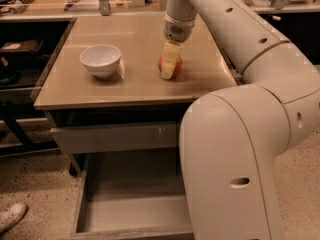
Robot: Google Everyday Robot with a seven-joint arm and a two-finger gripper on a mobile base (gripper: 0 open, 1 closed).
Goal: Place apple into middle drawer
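The red-orange apple [177, 66] sits on the tan table top [130, 86], right of centre. My gripper [168, 70] reaches straight down from the white arm and is right on the apple, covering its middle; red shows on both sides of it. The middle drawer [125, 211] is pulled out below the table, its flat grey floor bare; my arm hides its right part.
A white bowl [101, 60] stands on the table left of the apple. A closed grey drawer front [110, 138] sits under the table top. My large white arm [235, 154] fills the right side. A shoe [11, 216] is on the floor at lower left.
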